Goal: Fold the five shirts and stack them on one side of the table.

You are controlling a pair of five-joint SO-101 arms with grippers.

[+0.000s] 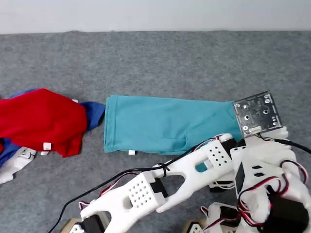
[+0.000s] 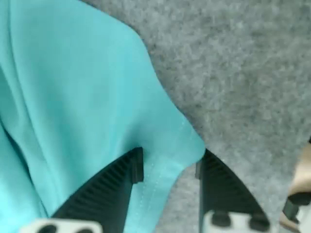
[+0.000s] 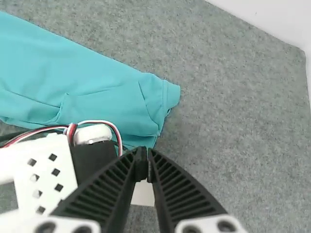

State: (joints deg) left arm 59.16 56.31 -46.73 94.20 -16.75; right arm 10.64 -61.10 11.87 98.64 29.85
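- Teal shirt (image 1: 160, 124) lies as a long folded strip across the middle of the bench (image 1: 170, 63), sleeve end toward the right edge.
- I see my left tool (image 2: 170, 165) spread, straddling its hem corner.
- My right tool (image 3: 146, 162) is pressed together, empty, near that end.
- Red shirt (image 1: 43, 119) heaps at the left edge.

Grey mat (image 1: 194, 63) and a white strip (image 1: 146, 14) behind it

We've got a fuzzy, felt-like grey mat covering the table. It runs out flat ahead of the right gripper (image 3: 146, 162) and off to both sides of it. Well beyond the gripper, past the mat's far edge, we see the plain white strip. Can't tell if that's wall or bare tabletop, honestly.
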